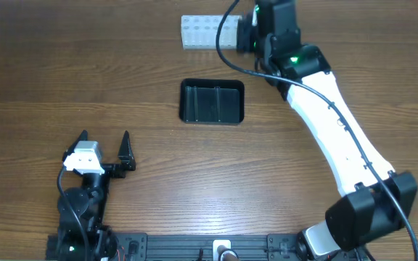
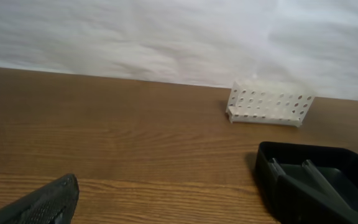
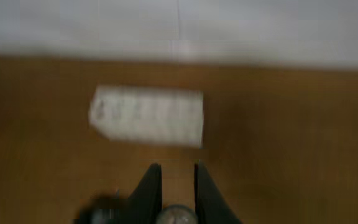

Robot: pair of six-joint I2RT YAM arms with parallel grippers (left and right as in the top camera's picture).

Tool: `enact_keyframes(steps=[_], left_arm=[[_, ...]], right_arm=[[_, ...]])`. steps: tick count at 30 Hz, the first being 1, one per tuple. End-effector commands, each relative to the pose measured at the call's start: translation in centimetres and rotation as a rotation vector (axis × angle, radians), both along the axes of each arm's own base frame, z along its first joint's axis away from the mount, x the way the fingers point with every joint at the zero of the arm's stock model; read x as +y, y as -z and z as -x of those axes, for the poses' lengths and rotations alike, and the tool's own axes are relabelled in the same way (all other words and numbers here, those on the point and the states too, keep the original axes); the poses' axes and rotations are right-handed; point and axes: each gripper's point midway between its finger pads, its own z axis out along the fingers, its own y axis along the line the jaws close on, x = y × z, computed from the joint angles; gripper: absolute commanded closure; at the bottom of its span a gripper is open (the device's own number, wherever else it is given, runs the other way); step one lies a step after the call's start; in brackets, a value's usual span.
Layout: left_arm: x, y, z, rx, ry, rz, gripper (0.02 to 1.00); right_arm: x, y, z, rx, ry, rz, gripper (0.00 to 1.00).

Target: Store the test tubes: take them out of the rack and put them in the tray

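1. Brown wood-grain tabletop (image 1: 64,65) fills my overhead feed, and a white wall (image 2: 135,31) stands behind its far edge in the wrist feeds.
2. My right arm (image 1: 339,138), white-shelled, rises from the near right corner and slants up to the far edge. There the right gripper (image 3: 176,168) hangs by the right end of the rack (image 1: 209,32). Its own wrist feed is smeared, but it is closed, most likely on a test tube. In that feed the rack lies ahead of it, not touching.
3. My left arm (image 1: 85,196) stays folded near the near left corner. The left gripper (image 1: 104,138) is spread wide, pinching nothing and touching nothing, well apart from rack and tray. Two dark fingers show low in its wrist feed.
4. The tray (image 1: 185,101) is black and rectangular, at about the middle of the tabletop, with its long axis parallel to the far edge. Two clear test tubes lie on its dark floor, running near to far.
5. The rack is white and perforated, upright near the middle of the far edge, just beyond the tray and apart from it. Its long axis also runs parallel to the far edge. Rows of holes dot its side. I cannot make out the test tubes in it.
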Motion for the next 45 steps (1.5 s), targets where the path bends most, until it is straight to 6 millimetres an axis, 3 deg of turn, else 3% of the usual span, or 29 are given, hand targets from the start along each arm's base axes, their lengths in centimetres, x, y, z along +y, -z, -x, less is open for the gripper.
enact_keyframes(steps=[1, 7, 16, 22, 40, 45], left_arm=[[0.0, 0.1, 0.0, -0.002, 0.005, -0.010, 0.018], [0.0, 0.1, 0.0, -0.002, 0.005, -0.010, 0.020], [0.0, 0.1, 0.0, -0.002, 0.005, -0.010, 0.020], [0.0, 0.1, 0.0, -0.002, 0.005, -0.010, 0.018], [0.0, 0.1, 0.0, -0.002, 0.005, -0.010, 0.018], [0.0, 0.1, 0.0, -0.002, 0.005, -0.010, 0.018]], right_arm=[[1.8, 6.0, 2.2, 0.224, -0.044, -0.023, 0.921], [2.4, 12.5, 3.5, 0.416, 0.004, -0.001, 0.930], [3.2, 17.8, 3.8, 0.524, 0.051, 0.011, 0.936], [2.9, 19.2, 3.9, 0.550, 0.082, 0.023, 0.917], [2.5, 20.1, 4.4, 0.573, 0.101, 0.032, 0.884], [2.5, 21.4, 4.5, 0.594, 0.103, 0.042, 0.888]])
